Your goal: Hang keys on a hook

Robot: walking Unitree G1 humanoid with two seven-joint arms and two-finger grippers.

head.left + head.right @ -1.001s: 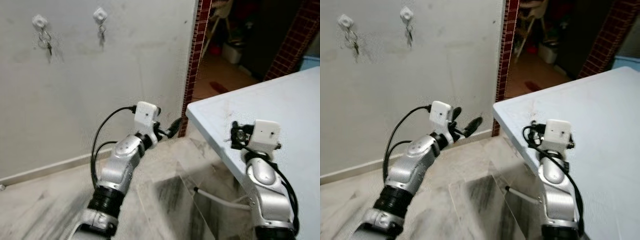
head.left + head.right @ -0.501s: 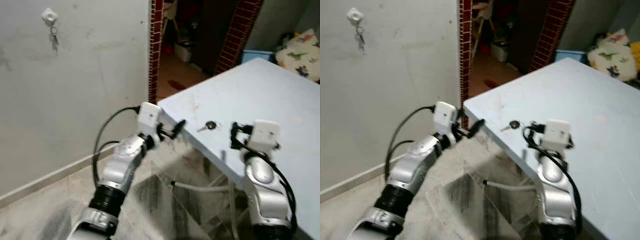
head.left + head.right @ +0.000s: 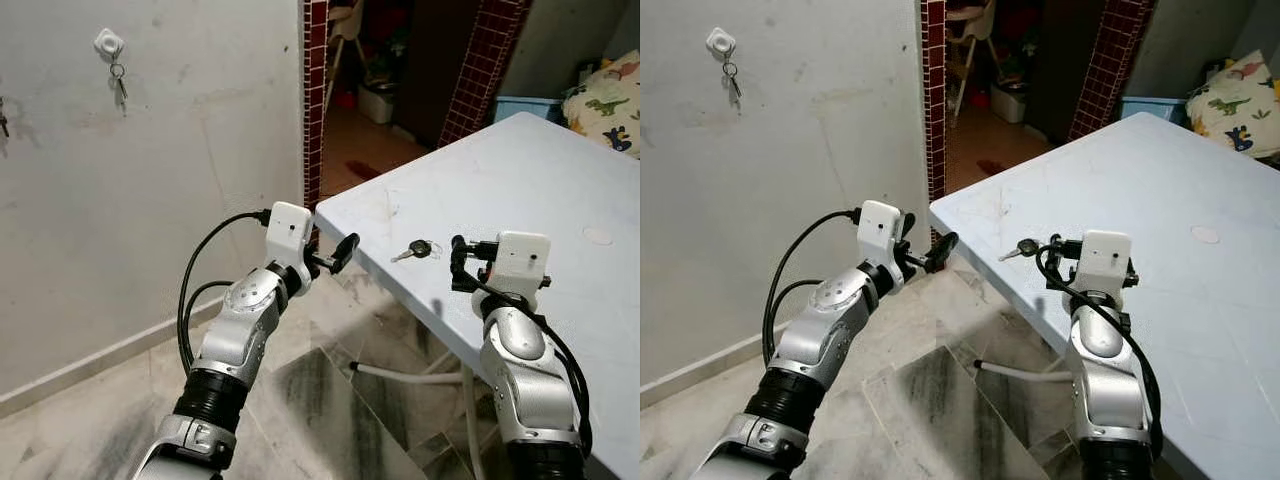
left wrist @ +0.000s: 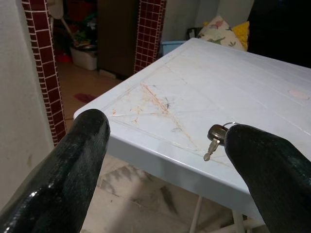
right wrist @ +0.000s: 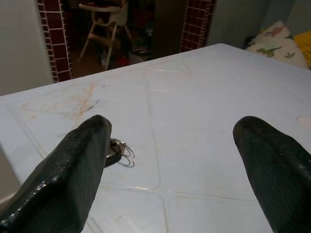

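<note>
A key (image 3: 418, 249) lies on the table (image 3: 560, 190), just ahead-left of the right gripper (image 3: 462, 262). Its blade points toward the left gripper (image 3: 342, 250). Both grippers' 2 fingers are apart, the right nearer.

Pale blue table (image 3: 560, 180) (scuffed near its corner), key (image 3: 413, 250) lying by the edge

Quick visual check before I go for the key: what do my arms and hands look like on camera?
Both arms are silver with black ribbed joints. Each wrist carries a white camera box fed by looping black cables. The left hand and right hand each have two long, rounded, glossy black fingers.
</note>
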